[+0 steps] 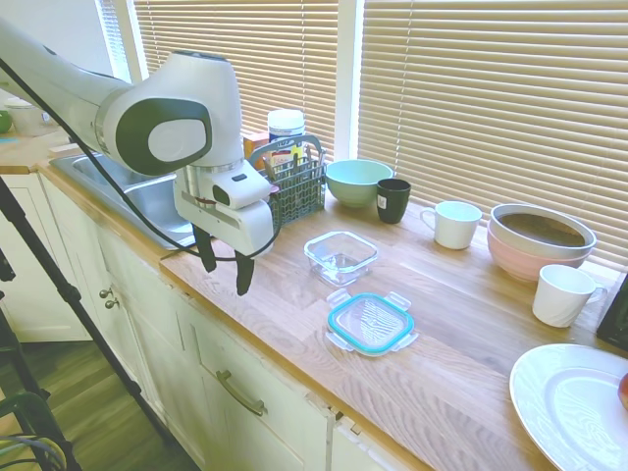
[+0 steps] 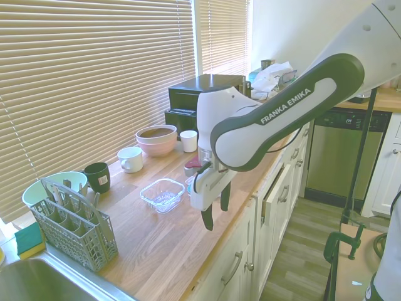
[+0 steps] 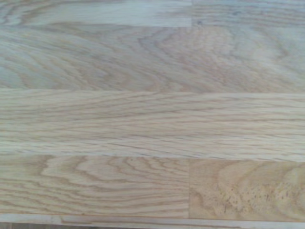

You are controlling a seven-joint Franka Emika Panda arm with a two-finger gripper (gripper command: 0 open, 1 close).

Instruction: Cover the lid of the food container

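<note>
Gripper hangs empty over bare wooden countertop near the front edge, fingers spread apart and pointing down; wrist view shows only wood grain, so nothing is under it. Lid lies flat on the counter, apart from the food container, which sits open and looks empty, probably staged as a separate pick. Lid is well off to the gripper's side, container just behind it. Next move, I'd judge: traverse to the lid.
</note>
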